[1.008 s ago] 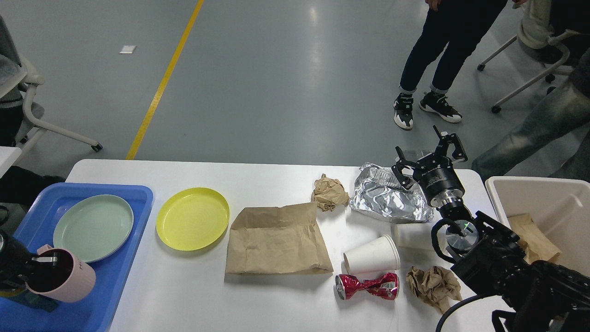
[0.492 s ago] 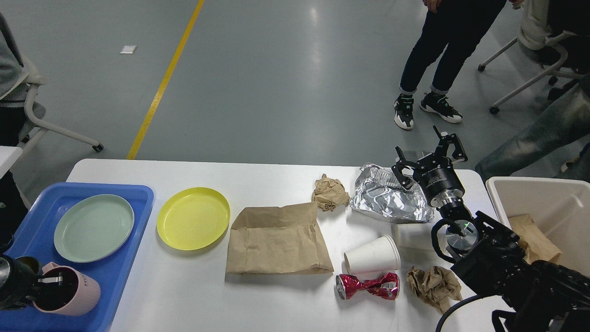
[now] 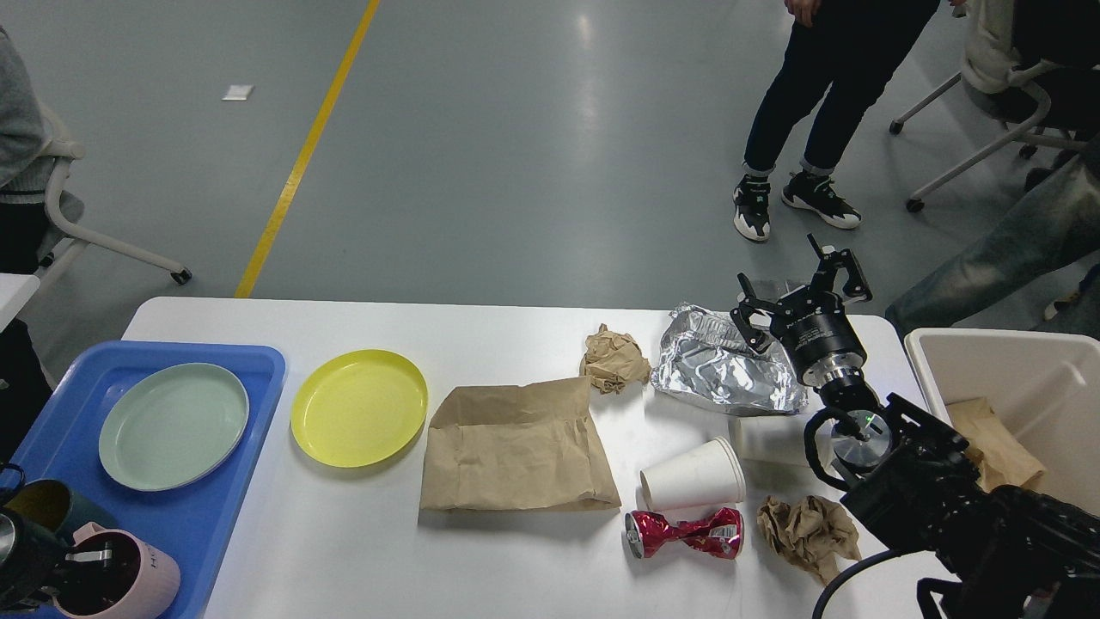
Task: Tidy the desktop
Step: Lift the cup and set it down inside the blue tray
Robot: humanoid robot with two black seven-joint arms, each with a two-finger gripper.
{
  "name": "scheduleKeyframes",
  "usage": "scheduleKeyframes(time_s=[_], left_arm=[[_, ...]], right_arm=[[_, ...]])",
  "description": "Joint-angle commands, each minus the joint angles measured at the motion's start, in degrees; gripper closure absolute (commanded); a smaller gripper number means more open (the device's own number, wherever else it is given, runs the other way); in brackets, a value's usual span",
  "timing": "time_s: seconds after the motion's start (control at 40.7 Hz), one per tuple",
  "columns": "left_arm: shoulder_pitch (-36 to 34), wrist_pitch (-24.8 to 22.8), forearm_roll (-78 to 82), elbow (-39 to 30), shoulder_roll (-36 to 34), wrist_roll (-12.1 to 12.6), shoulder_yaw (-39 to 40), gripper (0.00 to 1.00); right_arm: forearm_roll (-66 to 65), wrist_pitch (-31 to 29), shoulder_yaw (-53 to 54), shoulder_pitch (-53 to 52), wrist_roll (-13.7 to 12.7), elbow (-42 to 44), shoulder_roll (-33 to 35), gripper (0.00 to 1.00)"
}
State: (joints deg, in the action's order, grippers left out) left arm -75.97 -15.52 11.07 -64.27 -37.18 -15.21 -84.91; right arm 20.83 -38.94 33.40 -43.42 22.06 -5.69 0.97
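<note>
Right gripper [image 3: 799, 288] spread above foil [image 3: 722, 370]

Two round plastic plates, one pale green [image 3: 174, 425] and one yellow [image 3: 358, 407]. Two mugs, one pink [image 3: 129, 576] and one dark green [image 3: 51, 507]. Two white paper cups [image 3: 694, 475] [image 3: 769, 440]. Two crumpled brown paper wads [image 3: 614, 359] [image 3: 808, 533]. One flat brown paper bag [image 3: 516, 451]. One crumpled silver foil sheet [image 3: 722, 370]. One crushed red can [image 3: 685, 533]. One blue plastic tray [image 3: 198, 524]. One beige rectangular bin [image 3: 1031, 378].

A yellow plate [image 3: 359, 407] lies beside a blue tray [image 3: 202, 507] holding a green plate [image 3: 174, 425].
</note>
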Motion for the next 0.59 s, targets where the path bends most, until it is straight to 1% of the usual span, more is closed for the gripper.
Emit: scheduleKeyframes(time_s=[0.0, 0.246, 0.418, 0.565], left_arm=[[0.12, 0.05, 0.27, 0.90, -0.17, -0.09, -1.13, 0.99], [0.21, 0.23, 0.27, 2.22, -0.17, -0.17, -1.84, 0.99], [0.91, 0.14, 0.35, 5.91, -0.44, -0.17, -2.63, 0.99], [1.00, -0.39, 0.35, 6.09, -0.35, -0.44, -2.72, 0.99]], right_arm=[[0.00, 0.00, 0.00, 0.00, 0.00, 0.06, 0.00, 0.00], [0.00, 0.00, 0.00, 0.00, 0.00, 0.06, 0.00, 0.00], [0.00, 0.00, 0.00, 0.00, 0.00, -0.03, 0.00, 0.00], [0.00, 0.00, 0.00, 0.00, 0.00, -0.03, 0.00, 0.00]])
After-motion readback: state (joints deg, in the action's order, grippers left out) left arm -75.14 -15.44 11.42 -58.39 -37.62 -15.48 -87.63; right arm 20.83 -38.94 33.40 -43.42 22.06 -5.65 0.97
